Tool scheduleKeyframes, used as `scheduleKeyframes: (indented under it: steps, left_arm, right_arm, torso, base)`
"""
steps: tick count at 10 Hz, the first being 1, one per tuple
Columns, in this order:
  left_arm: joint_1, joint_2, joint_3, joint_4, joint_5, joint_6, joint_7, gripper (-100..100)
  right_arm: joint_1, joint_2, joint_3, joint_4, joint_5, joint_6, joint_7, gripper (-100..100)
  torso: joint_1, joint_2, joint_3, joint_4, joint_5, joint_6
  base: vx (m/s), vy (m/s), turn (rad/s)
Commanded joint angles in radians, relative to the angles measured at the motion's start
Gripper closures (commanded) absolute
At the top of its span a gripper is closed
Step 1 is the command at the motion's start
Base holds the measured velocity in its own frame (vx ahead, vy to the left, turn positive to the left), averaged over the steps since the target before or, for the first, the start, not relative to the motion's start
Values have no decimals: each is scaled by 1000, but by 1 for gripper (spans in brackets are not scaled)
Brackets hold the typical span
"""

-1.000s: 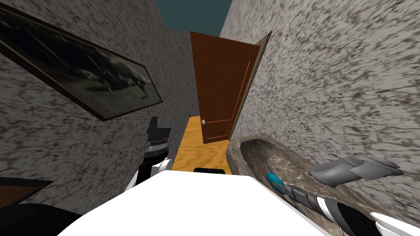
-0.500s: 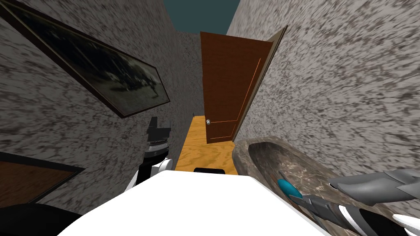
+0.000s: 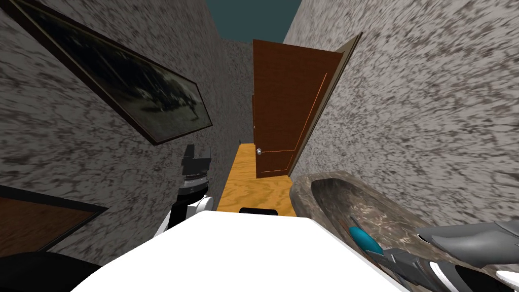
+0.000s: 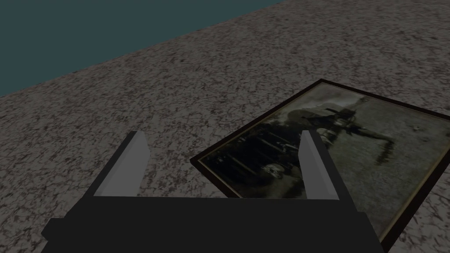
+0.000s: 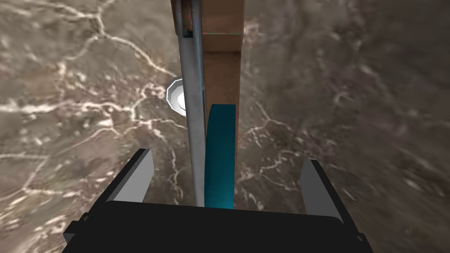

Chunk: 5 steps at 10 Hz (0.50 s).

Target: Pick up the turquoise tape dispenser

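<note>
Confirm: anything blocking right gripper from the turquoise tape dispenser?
Nothing visible does. The right gripper is open, with the tape dispenser between its fingers in the marble sink; a thin grey strip runs alongside it.

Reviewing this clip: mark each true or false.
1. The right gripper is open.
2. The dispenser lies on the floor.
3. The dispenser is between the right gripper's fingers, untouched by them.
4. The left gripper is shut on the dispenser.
1. True. The right gripper has its fingers wide apart.
2. False. The dispenser is in the sink, over its marbled brown basin.
3. True. In the right wrist view it stands midway between the two fingers, with a gap on each side.
4. False. The left gripper is open and empty, raised on the robot's left, away from the sink.
</note>
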State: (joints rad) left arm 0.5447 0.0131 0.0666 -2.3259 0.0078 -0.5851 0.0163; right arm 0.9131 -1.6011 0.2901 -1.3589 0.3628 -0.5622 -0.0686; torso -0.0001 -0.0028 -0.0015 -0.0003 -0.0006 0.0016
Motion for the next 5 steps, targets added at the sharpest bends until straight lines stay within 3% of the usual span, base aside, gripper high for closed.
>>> scheduleKeyframes:
  steps: [1,3,4,5]
  left_arm:
    - [0,0,0,0,0,0,0,0]
    - [0,0,0,0,0,0,0,0]
    - [0,0,0,0,0,0,0,0]
    - [0,0,0,0,0,0,0,0]
  right_arm:
    - [-12,27,21,-19,22,32,15,-100]
    - [-9,34,21,-19,24,32,20,-100]
    - [-7,35,20,-21,24,35,24,100]
    - [-7,35,20,-21,24,35,23,100]
  torso:
    - [0,0,0,0,0,0]
    - [-2,-2,-2,-1,0,-1]
    - [-1,0,0,0,0,-1]
    - [0,2,1,0,0,-1]
  base:
    - [122,-41,-111]
    - [70,-32,-34]
    - [7,-3,4]
    - [4,-7,1]
